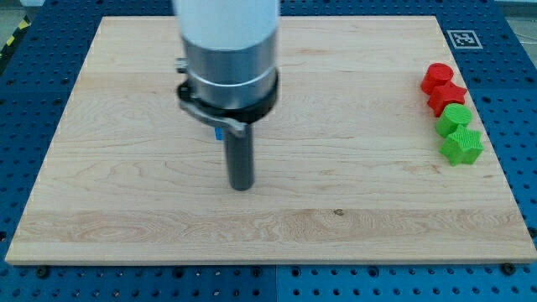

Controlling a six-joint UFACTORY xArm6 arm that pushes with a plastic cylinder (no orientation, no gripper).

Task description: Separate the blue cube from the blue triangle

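The arm comes straight down from twelve o'clock, its white and grey body filling the upper middle of the view, a black collar below that, and then the dark rod. My tip (pixel 242 186) rests on the wooden board (pixel 126 193) a little left of the board's middle, touching no block that I can see. There is no hand on this arm to open or close; the rod ends bare and holds nothing.

Just beside the rod's upper part, at about eleven o'clock from my tip, a small sliver of blue (pixel 218 132) peeks out under the collar. The arm hides nearly all of it, so I cannot tell whether it is the blue cube, the blue triangle, or both, nor whether they touch.

Over at three o'clock, near the board's right edge, four blocks sit in a tight column: a red block (pixel 436 77) at the top, a red star-like block (pixel 447 97) under it, then a green block (pixel 454 117), then a green star (pixel 461 146) closest to the edge. Neighbours seem to touch. They are well apart from my tip.

From my tip the bare wood runs wide toward nine o'clock, six o'clock and most of the way toward three. A black-and-white marker (pixel 461 39) sits at the board's upper right corner.
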